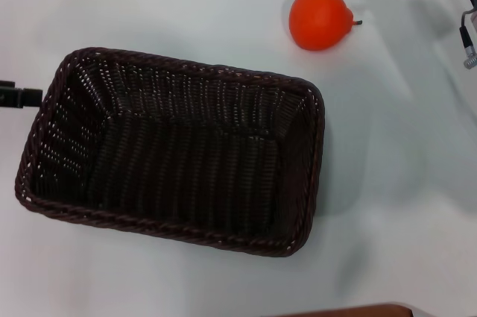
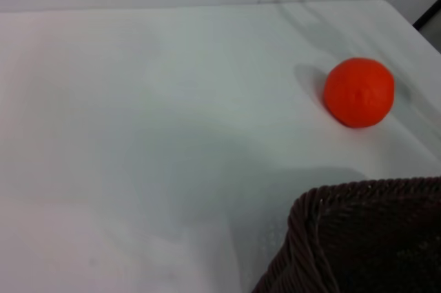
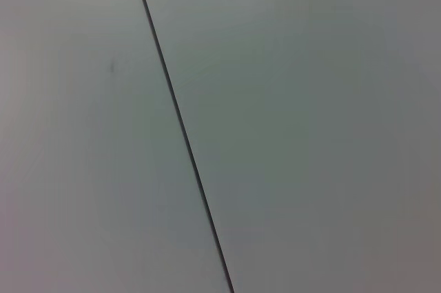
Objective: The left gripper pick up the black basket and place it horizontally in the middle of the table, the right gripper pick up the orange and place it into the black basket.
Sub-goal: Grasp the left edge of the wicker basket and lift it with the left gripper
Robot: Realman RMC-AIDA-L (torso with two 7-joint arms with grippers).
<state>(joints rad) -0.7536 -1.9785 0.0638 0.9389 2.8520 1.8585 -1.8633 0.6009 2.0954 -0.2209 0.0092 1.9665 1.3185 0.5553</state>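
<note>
While it lies flat on the plain white table (image 1: 395,205), the large rectangular woven wicker basket of very dark brown-black (image 1: 175,149) holds nothing; only its bare woven floor and sloping sides show inside the braided rim. It sits near the middle of the table, its long side running left to right and turned a little askew. Beyond its far right corner, apart from the rim, the bright orange-red roundish fruit (image 1: 320,18) rests on the table, its tiny dark stem pointing right. At the basket's left end, a thin black finger of the left gripper (image 1: 16,96) reaches just up to the rim; whether it is apart or clamped cannot be told. At the far right edge, a part of the right gripper (image 1: 466,4) hangs well apart from the orange, its state likewise not discernible.
</note>
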